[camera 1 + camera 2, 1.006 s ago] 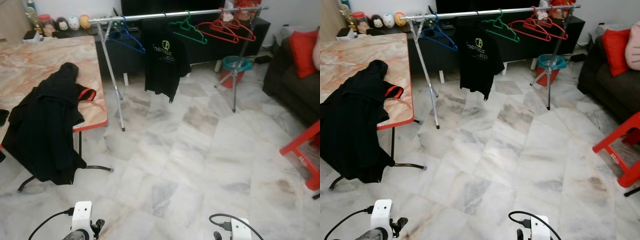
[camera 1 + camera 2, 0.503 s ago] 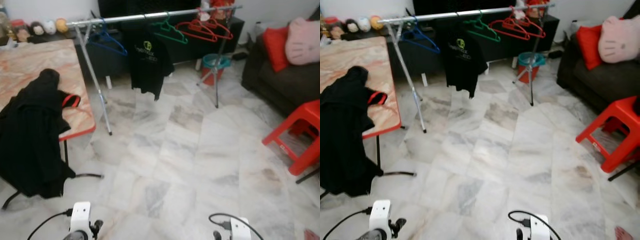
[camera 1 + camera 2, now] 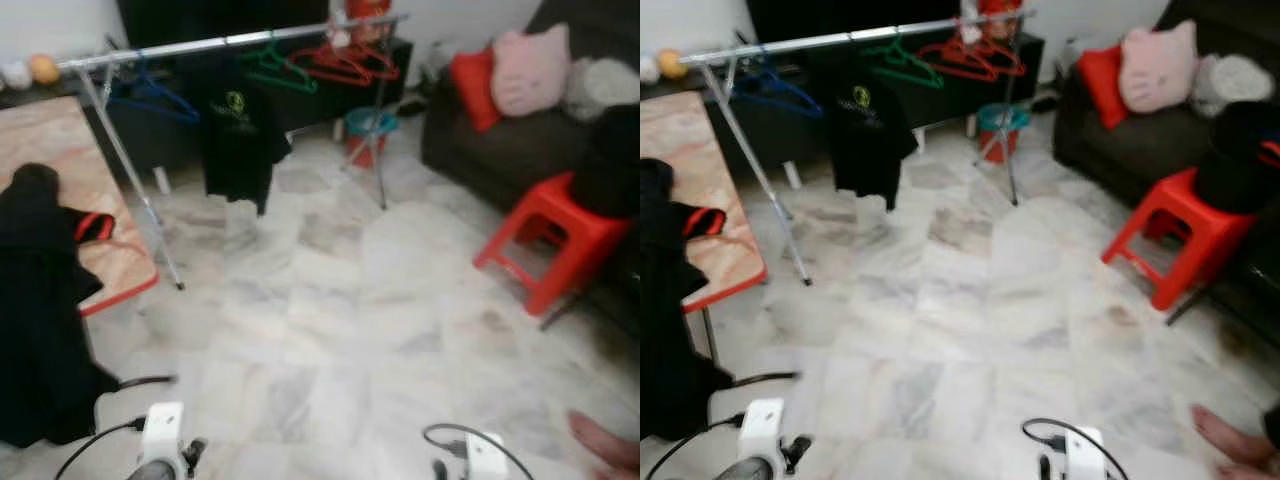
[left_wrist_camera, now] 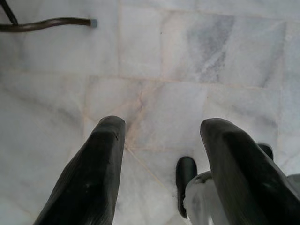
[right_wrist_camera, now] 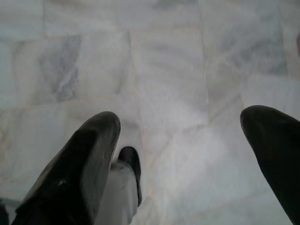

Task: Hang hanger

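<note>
Our left gripper (image 4: pixel 161 154) and right gripper (image 5: pixel 183 159) hang spread wide and empty over the marble floor (image 3: pixel 330 300), idle because the coloured plastic hangers (image 3: pixel 330 62), blurry here, already hang on the distant silver clothes rail (image 3: pixel 200 43).

The view has swung to the robot's right: the clothes rail (image 3: pixel 230 40) and desk (image 3: pixel 60 190) slid leftward, while a red stool (image 3: pixel 550 235) and dark sofa (image 3: pixel 500 150) moved further into view and a person's bare foot (image 3: pixel 605 440) came into sight.
</note>
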You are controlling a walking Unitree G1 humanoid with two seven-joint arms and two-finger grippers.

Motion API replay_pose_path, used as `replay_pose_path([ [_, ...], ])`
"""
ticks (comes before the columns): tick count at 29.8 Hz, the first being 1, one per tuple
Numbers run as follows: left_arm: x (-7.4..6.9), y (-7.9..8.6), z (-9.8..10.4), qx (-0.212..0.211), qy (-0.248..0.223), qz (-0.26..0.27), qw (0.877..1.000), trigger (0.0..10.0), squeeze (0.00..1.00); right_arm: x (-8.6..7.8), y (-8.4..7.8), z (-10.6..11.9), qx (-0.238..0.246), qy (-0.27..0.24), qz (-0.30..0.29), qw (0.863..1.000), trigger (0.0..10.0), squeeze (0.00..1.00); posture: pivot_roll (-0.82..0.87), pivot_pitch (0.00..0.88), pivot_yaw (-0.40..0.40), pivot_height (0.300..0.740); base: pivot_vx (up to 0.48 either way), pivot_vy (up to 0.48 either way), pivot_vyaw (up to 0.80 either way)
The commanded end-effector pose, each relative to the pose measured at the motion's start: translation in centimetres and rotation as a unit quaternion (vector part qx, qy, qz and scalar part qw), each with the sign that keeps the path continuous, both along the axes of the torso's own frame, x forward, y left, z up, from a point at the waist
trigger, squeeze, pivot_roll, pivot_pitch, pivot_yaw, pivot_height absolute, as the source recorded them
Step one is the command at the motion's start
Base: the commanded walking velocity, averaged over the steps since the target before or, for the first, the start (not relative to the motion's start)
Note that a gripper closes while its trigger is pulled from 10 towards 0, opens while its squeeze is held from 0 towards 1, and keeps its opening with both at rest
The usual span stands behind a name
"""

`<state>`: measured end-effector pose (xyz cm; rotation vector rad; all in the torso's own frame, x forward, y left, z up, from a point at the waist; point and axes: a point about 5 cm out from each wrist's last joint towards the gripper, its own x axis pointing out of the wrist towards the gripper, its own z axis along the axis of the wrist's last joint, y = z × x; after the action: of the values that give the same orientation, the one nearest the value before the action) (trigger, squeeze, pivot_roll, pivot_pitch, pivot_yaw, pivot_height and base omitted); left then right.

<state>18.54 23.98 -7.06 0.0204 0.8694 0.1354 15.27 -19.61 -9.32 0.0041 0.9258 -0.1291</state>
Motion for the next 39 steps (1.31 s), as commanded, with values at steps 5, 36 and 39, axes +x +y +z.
replay_pose_path([
  [5, 0.51, -0.67, 0.05, -0.004, -0.002, -0.006, 1.000, 10.0, 0.00, -0.15, -0.88, 0.06, -0.008, 0.003, -0.005, 1.000, 10.0, 0.00, 0.05, 0.000, 0.003, 0.740, 0.000, 0.000, -0.72],
  [36, 0.48, -0.90, -0.01, -0.007, -0.004, -0.006, 1.000, 10.0, 0.00, -0.10, -0.94, 0.10, -0.009, 0.001, -0.007, 1.000, 10.0, 0.00, 0.05, 0.000, 0.001, 0.740, 0.065, 0.000, -0.18],
  [39, 0.69, -0.98, 0.09, -0.008, -0.008, -0.007, 1.000, 10.0, 0.00, -0.01, -0.95, 0.17, -0.011, -0.004, -0.004, 1.000, 10.0, 0.00, 0.05, 0.000, 0.001, 0.740, 0.281, 0.000, 0.00],
])
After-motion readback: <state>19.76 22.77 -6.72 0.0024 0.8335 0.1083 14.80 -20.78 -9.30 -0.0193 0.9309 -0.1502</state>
